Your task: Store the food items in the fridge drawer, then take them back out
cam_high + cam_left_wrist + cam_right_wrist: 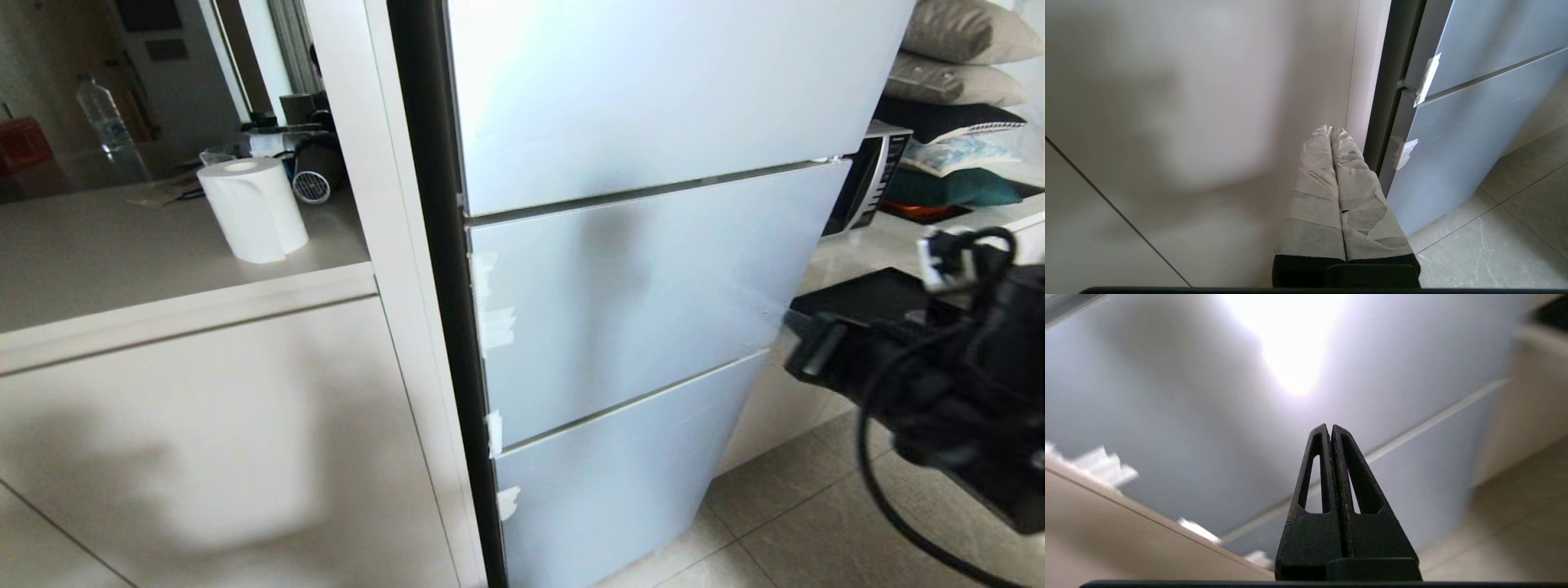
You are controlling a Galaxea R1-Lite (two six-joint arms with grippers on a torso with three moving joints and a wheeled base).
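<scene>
Closed fridge (pixel 645 269) with three fronts. Right gripper (pixel 1329 428), fingers pressed together and empty, beside its right edge; left gripper (pixel 1331 130), likewise pinched, near its lower left corner.

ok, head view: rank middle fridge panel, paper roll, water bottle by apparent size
1. middle fridge panel, by far
2. paper roll
3. water bottle, smallest, though it stands farther back, so true size is unsure

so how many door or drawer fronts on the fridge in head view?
3: pale blue-grey top panel, middle panel, bottom panel, stacked, all shut. Others may sit out of frame.
</scene>
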